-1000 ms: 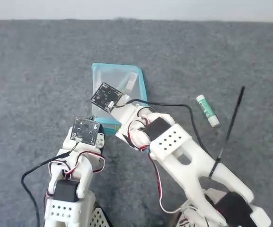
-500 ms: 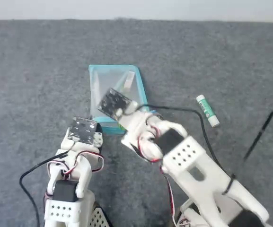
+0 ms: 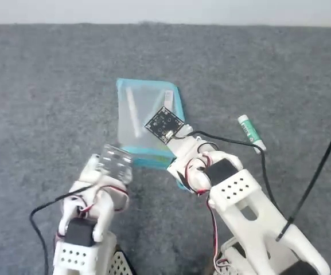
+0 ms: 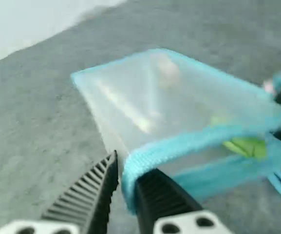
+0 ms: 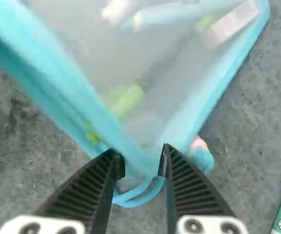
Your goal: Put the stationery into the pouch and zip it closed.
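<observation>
On the grey worktop (image 3: 39,86) the pouch (image 3: 139,114) is lying, zip edge toward the arms. The left end effector (image 4: 123,170) is clamping one corner and the right end effector (image 5: 139,161) is part open at the other. The glue stick (image 3: 251,133) is lying outside, nearer the right arm.
</observation>
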Controlling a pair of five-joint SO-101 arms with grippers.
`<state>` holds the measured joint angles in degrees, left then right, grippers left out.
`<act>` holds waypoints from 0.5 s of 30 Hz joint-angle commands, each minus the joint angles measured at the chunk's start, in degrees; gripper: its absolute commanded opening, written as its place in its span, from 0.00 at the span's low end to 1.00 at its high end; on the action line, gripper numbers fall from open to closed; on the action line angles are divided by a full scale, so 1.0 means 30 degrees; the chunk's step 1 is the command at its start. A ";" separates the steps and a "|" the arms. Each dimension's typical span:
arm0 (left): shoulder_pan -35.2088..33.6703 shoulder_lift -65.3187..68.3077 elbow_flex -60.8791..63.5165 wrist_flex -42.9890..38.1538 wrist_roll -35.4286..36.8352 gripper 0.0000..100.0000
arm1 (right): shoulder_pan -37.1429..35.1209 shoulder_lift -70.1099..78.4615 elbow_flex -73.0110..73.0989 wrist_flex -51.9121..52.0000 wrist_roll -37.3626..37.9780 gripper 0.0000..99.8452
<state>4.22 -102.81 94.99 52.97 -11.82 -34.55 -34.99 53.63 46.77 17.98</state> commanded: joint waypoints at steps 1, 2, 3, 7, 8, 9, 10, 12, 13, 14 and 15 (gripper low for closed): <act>-0.3429 -0.0469 -0.1275 -0.1905 0.2198 0.01 | 0.0396 -0.0806 -0.0117 -0.0454 -0.0147 0.11; -0.3077 -0.0440 -0.1275 -0.1758 0.2168 0.01 | 0.0366 -0.0806 -0.0117 -0.0454 -0.0176 0.11; -0.2168 -0.0410 -0.1187 -0.1319 0.1641 0.01 | 0.0308 -0.0806 -0.0117 -0.0454 -0.0176 0.11; 0.3077 -0.0469 -0.1275 0.1670 -0.2637 0.01 | 0.0278 -0.0747 -0.0088 -0.0396 -0.0059 0.11; 0.3165 -0.0469 -0.1392 0.1788 -0.2608 0.01 | 0.0249 -0.0659 -0.0088 -0.0396 -0.0059 0.11; 0.2872 -0.0469 -0.1538 0.1700 -0.2110 0.01 | 0.0220 -0.0601 -0.0059 -0.0513 -0.0059 0.11; 0.2432 -0.0469 -0.1685 0.1700 -0.1524 0.01 | 0.0073 -0.0601 0.0059 -0.0601 -0.0059 0.11; 0.1817 -0.0469 -0.1773 0.1407 -0.0908 0.01 | -0.0484 -0.0601 0.0293 -0.1128 -0.0059 0.11; 0.1788 -0.0469 -0.1773 0.1289 -0.0908 0.01 | -0.0864 -0.0601 0.0469 -0.1451 -0.0059 0.11; 0.1788 -0.0469 -0.1773 0.1289 -0.0908 0.01 | -0.1216 -0.0601 0.0586 -0.1832 -0.0059 0.11; 0.1788 -0.0469 -0.1773 0.1289 -0.0879 0.01 | -0.1568 -0.0601 0.0645 -0.2066 -0.0059 0.11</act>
<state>9.41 -102.81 93.49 57.36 -15.43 -36.22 -34.99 56.00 44.22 17.98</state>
